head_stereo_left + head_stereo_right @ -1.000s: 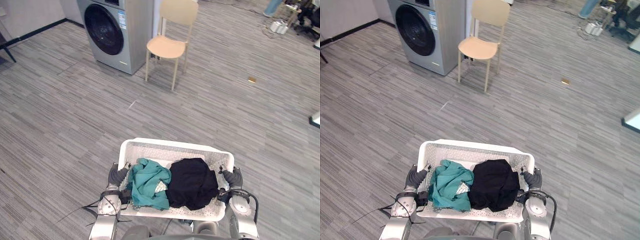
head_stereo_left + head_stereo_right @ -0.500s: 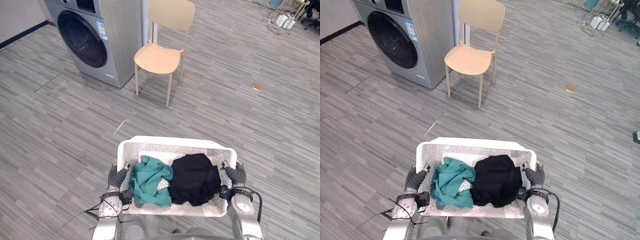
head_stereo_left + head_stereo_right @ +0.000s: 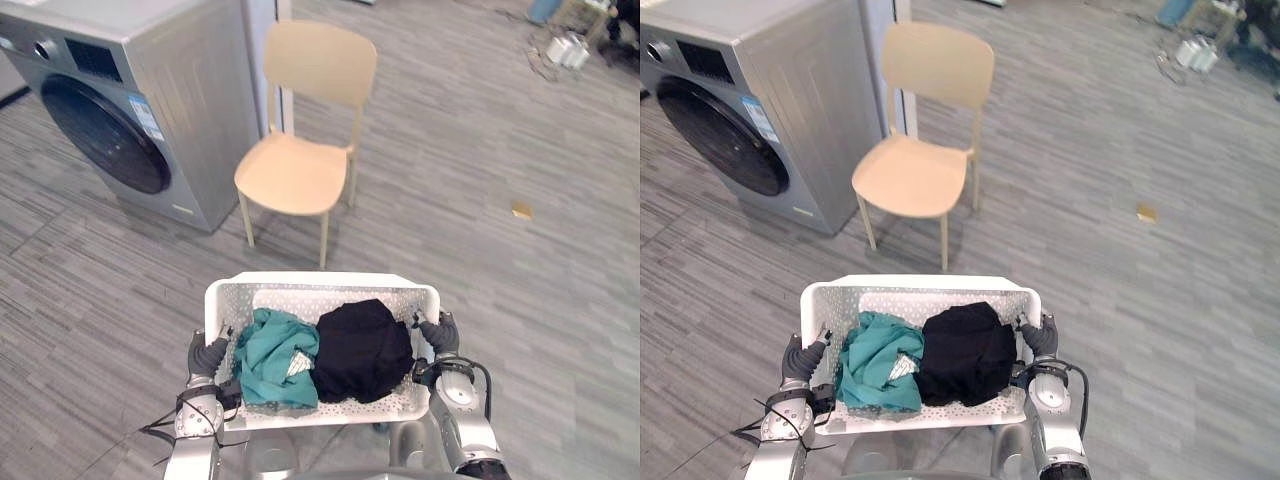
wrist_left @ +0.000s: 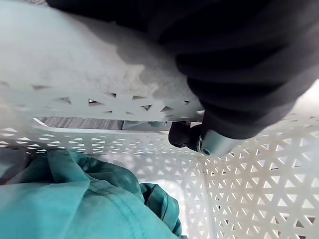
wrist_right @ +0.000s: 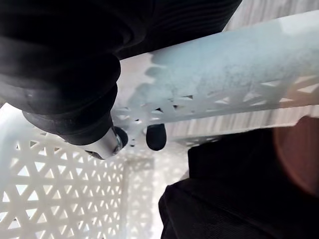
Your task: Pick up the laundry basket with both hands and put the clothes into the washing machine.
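- Left eye view: a white laundry basket (image 3: 320, 281) is held level above the grey floor (image 3: 520, 300), close in front of the robot. A teal garment (image 3: 278, 358) lies in its left half and a black garment (image 3: 362, 348) in its right half, the two touching. The left hand (image 3: 207, 355) is at the basket's left end, the right hand (image 3: 438, 333) at its right end.
- Right eye view: past the basket stands a tan chair (image 3: 910, 175). Just to its left is a grey washing machine (image 3: 810, 90) with a round dark door (image 3: 715, 135). A small tan scrap (image 3: 1147, 212) lies on the floor, well off to the right.
- Left wrist view: a dark-tipped finger of the left hand curls through the slot under the basket's rim. It appears to be gripping the rim, though the view is very close. The teal garment lies inside.
- Right wrist view: the right hand's fingertips hook over the perforated rim in the same way, clasping it. The black garment lies against that wall.
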Tool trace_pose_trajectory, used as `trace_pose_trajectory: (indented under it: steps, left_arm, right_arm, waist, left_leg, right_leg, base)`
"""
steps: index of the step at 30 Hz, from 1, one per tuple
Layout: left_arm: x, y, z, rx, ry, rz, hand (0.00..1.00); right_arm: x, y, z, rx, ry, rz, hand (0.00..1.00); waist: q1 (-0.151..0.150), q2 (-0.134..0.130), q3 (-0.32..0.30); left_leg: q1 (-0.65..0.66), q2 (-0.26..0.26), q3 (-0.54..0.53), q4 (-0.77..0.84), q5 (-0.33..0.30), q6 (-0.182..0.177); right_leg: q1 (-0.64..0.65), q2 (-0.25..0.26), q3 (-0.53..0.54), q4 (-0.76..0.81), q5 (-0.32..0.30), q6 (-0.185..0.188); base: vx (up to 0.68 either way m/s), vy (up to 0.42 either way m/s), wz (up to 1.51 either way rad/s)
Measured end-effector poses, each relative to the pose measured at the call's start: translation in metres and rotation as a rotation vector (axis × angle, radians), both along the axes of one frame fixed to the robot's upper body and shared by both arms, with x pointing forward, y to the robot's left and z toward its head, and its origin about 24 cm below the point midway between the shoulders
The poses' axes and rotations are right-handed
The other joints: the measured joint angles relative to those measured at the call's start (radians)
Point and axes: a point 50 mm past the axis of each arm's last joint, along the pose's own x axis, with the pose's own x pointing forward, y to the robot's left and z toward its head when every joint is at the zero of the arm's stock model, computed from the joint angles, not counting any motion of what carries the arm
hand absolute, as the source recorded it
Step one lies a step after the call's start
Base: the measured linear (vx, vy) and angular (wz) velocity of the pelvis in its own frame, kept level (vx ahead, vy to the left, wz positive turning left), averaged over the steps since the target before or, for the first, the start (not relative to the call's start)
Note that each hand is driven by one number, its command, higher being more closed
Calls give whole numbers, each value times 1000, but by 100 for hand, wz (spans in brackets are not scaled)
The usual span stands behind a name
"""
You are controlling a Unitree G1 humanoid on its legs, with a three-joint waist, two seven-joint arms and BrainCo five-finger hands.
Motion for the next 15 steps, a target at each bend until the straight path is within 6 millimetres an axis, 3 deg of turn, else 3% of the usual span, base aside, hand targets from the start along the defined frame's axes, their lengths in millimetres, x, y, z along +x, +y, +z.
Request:
trace_pose_trajectory:
  steps: [1, 2, 3, 4, 5, 7, 9, 11, 12, 13, 14, 15]
  left_arm:
    - [-1, -1, -1, -7, 2, 14, 100]
    - [-3, -3, -3, -27, 4, 40, 100]
    - [-4, -4, -4, -38, 7, 51, 100]
    - [-4, -2, -4, -31, 12, 45, 100]
    - [-4, -3, -4, -30, 13, 36, 100]
    - [-4, -1, -4, -25, 15, 36, 100]
    - [-3, 0, -3, -23, 8, 40, 100]
    - [0, 3, -2, -14, 3, 46, 100]
    - [0, 5, -2, -1, 5, 49, 100]
    - [-2, 6, -2, 11, 14, 54, 100]
    - [-1, 8, -2, 20, 15, 53, 100]
    - [0, 22, 2, 61, 10, 80, 100]
  right_arm:
    - [1, 0, 1, -10, -1, 11, 100]
    - [6, 0, 5, -27, -19, 29, 100]
    - [9, 0, 6, -31, -14, 36, 100]
    - [8, 0, 6, -31, -14, 32, 100]
    - [7, -1, 6, -35, -12, 20, 100]
    - [7, -1, 6, -38, -11, 10, 100]
    - [8, -1, 7, -36, -19, 12, 100]
    - [9, 1, 7, -33, -19, 16, 100]
    - [7, 3, 5, -32, -12, 18, 100]
    - [4, 3, 3, -45, -2, 25, 100]
    - [2, 7, -1, -39, 14, 30, 100]
    - [1, 20, -3, -6, 27, 47, 100]
  waist:
    - [5, 19, -9]
    - [18, 48, -15]
    - [22, 65, -16]
    - [29, 66, -16]
    - [30, 58, -15]
    - [40, 34, -19]
    - [47, 21, -16]
    - [50, 2, -5]
    - [51, -9, 0]
    - [49, 3, -6]
    - [53, -27, 2]
    - [44, -71, -14]
  left_leg:
    - [-30, 23, -18, 71, 40, 28]
    - [-102, 73, -22, 215, 182, 88]
    - [-156, 133, 0, 314, 417, 134]
    - [-196, 161, 8, 397, 420, 134]
    - [-236, 167, 26, 469, 378, 131]
    - [-299, 142, 90, 494, 308, 116]
    - [-365, 118, 175, 404, 251, 113]
    - [-427, 95, 280, 191, 239, 126]
    - [-431, 55, 300, 6, 261, 121]
    - [-388, 22, 272, -233, 433, 143]
    - [-381, -5, 261, -200, 470, 161]
    - [-379, -48, 247, -188, 461, 171]
  right_leg:
    - [7, 14, -18, 25, -28, -12]
    - [29, 50, -36, 36, -59, -44]
    - [105, 95, -49, -27, -71, -64]
    - [174, 114, -52, -101, -70, -69]
    - [241, 123, -50, -168, -65, -76]
    - [346, 125, -41, -271, -59, -84]
    - [416, 122, -42, -330, -59, -84]
    - [477, 105, -57, -359, -60, -82]
    - [507, 82, -71, -346, -75, -58]
    - [539, 75, -67, -319, -116, 3]
    - [555, 57, -58, -310, -147, 28]
    - [562, 17, -65, -325, -168, 19]
  base:
    - [525, -243, 8]
    - [705, -312, -36]
    - [554, -225, -35]
    - [664, -247, -16]
    - [563, -175, -3]
    - [562, -132, 0]
    - [453, 0, 12]
    - [496, 161, 19]
    - [543, 266, 10]
    - [441, 245, 1]
    - [397, 206, 4]
    - [265, 134, 10]
